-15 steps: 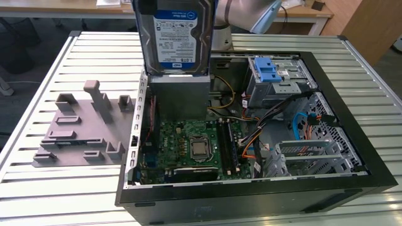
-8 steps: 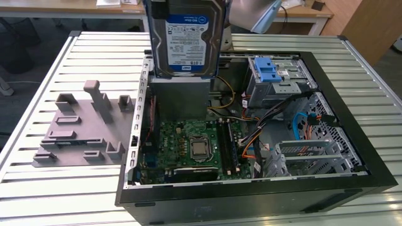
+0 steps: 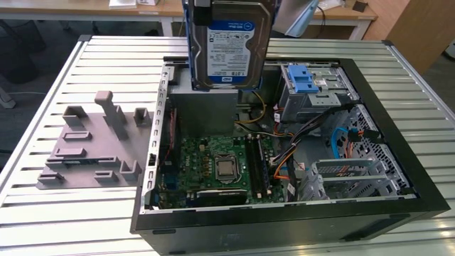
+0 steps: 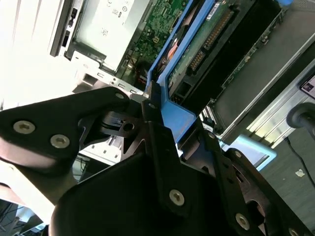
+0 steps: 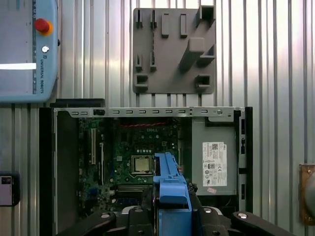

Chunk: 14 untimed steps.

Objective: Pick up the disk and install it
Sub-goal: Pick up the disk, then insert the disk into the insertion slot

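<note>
While my claw (image 4: 172,115) grips the disk (image 3: 229,45) upright above the case (image 3: 284,212), any slip could drop it onto the board (image 3: 213,160) or cables (image 3: 334,136) inside.

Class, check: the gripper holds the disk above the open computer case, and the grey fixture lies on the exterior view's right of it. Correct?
No. The grey fixture lies on the exterior view's left of the computer case; the rest stands.
</note>
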Each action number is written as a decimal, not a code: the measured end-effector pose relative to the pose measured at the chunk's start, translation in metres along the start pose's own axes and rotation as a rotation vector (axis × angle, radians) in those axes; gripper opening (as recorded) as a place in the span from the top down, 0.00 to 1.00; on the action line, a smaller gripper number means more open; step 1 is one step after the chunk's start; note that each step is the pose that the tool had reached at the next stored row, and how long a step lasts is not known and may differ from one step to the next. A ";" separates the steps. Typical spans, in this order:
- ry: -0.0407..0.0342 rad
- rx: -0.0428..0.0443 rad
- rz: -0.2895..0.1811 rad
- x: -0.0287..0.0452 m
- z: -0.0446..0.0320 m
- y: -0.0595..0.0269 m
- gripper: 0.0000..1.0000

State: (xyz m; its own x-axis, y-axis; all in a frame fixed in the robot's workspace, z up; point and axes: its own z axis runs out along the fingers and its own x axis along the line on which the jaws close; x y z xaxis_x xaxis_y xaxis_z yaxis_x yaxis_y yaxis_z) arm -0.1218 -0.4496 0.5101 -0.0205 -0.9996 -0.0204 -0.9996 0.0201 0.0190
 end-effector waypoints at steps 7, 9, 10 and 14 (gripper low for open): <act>-0.0002 0.0001 0.000 0.0000 0.0018 -0.0110 0.63; 0.0001 -0.0001 0.000 0.0004 0.0019 -0.0127 0.63; 0.0002 -0.0001 0.000 0.0008 0.0019 -0.0135 0.63; 0.0000 0.0000 0.000 0.0037 0.0022 -0.0159 0.63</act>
State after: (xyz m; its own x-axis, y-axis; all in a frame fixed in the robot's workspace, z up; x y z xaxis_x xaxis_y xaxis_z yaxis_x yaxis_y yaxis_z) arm -0.1060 -0.4536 0.5075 -0.0205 -0.9996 -0.0205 -0.9996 0.0202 0.0191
